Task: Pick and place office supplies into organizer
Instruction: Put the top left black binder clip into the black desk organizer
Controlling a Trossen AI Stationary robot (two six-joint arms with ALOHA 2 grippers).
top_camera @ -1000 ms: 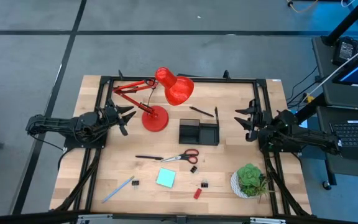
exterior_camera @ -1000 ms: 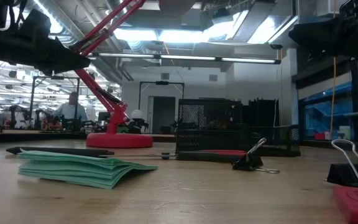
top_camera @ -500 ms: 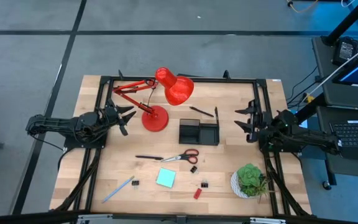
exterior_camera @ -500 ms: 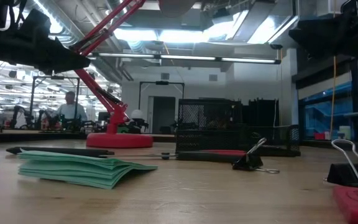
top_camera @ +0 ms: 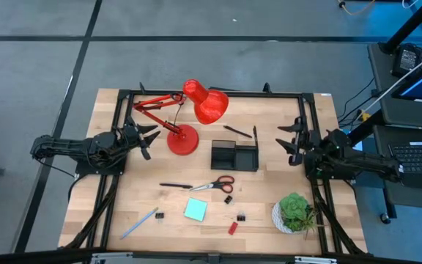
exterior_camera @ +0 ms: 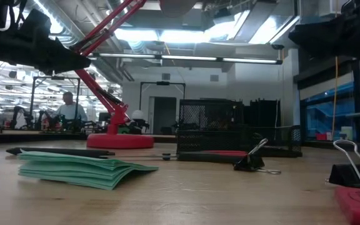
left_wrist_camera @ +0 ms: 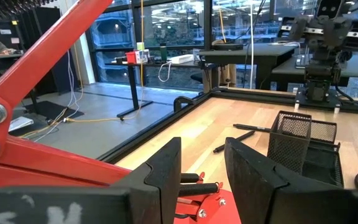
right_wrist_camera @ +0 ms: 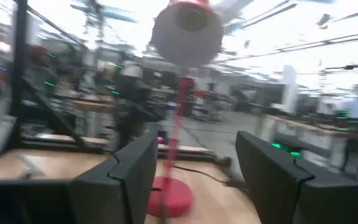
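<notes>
Looking at the bench [top_camera: 123, 198], you are seeing nothing put away yet. The organizer [top_camera: 234, 156] is sitting empty. The scissors [top_camera: 212, 185], sticky pad [top_camera: 195, 210] and some of the pens are lying in front of the organizer. The left gripper [top_camera: 146, 139] and right gripper [top_camera: 288, 139] are waiting either side of it, jaws apart, holding nothing.

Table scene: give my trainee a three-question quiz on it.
1. True or false: the organizer already holds the scissors.
2. Which lies nearest the potted plant? A) light-blue pen B) red piece C) sticky-note pad
3. Fill in: the left gripper and right gripper are both ____.

Key: 1 false; 2 B; 3 open.
</notes>
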